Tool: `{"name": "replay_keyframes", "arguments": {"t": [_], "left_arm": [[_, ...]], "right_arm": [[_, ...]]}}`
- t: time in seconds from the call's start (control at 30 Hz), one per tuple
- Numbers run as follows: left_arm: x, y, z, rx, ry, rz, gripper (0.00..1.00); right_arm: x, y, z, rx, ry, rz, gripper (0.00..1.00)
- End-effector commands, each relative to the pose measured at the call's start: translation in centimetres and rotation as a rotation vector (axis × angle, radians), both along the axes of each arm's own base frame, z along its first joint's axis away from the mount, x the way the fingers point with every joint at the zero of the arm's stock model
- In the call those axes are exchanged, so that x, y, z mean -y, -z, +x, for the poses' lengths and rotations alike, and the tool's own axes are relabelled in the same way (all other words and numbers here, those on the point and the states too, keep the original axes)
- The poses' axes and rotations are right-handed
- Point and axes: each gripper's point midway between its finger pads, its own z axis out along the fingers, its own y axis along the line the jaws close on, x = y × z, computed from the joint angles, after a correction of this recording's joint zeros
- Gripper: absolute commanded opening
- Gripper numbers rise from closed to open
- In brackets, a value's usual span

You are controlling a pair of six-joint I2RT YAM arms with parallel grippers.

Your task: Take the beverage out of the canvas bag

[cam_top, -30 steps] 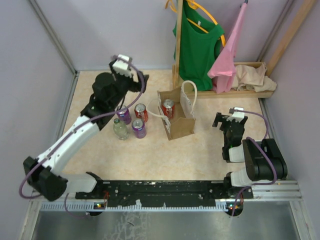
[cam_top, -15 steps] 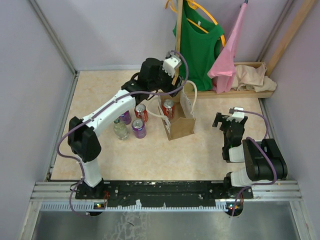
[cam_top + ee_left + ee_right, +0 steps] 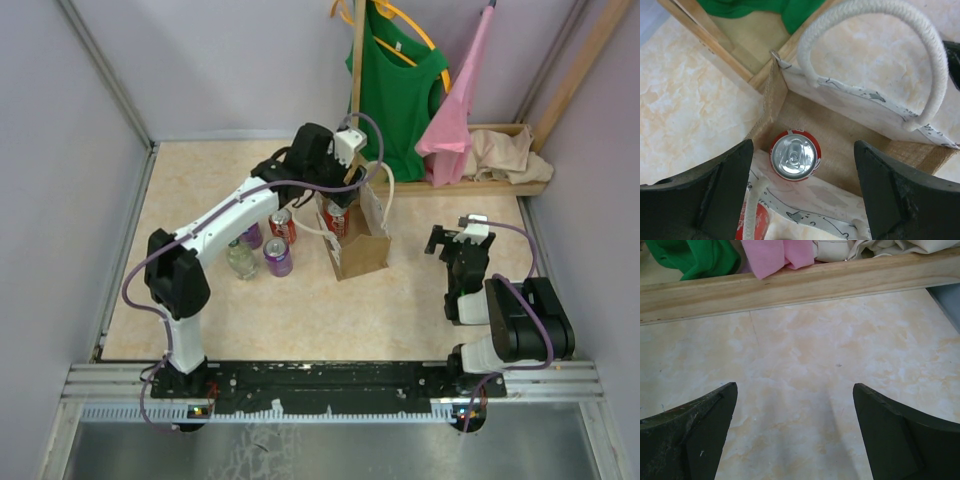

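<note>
Top external view: a pale marbled table (image 3: 300, 310) fills the frame, with a wooden rack (image 3: 490, 187) of hanging clothes at 1 o'clock. The left arm (image 3: 225, 215) reaches from 7 o'clock up to the centre, where the canvas bag (image 3: 360, 250) stands upright and open. Three loose cans (image 3: 277, 256) and a clear bottle (image 3: 240, 258) cluster at the bag's 9 o'clock. The right gripper (image 3: 455, 240) sits at the bag's 3 o'clock, jaws spread and holding nothing. In the left wrist view, the left gripper (image 3: 803, 165) hangs directly over the bag's mouth, fingers parted wide and gripping nothing. The bag holds one item: the beverage (image 3: 793, 155), a red can standing upright with its silver top showing, tucked into the corner at 8 o'clock against the near wall. A cream rope handle (image 3: 875, 30) arches at 1 o'clock. The likely trouble is that wall. With the can so close to it, a descending finger could land on the fabric or snag a handle, crushing the soft bag or dragging it upward with the can. A tipped bag could also knock the cans beside it.
</note>
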Motion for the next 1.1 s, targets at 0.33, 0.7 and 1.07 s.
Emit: {"name": "replay_keyframes", "arguments": {"t": [0.33,0.7,1.07], "left_arm": [[-1.4,6.0,-1.5,-0.133,-0.005,0.179,0.87],[-1.7,9.1,-1.4,-0.179,-0.019,0.253,0.89],[-0.8,11.4,-0.3,-0.19,-0.015,0.266,0.85]], "right_arm": [[0.1,-2.0,0.9,0.073,0.004,0.003,0.99],[0.1,-2.0,0.9,0.072,0.004,0.002,0.99],[0.1,-2.0,0.9,0.072,0.003,0.003,0.99]]}}
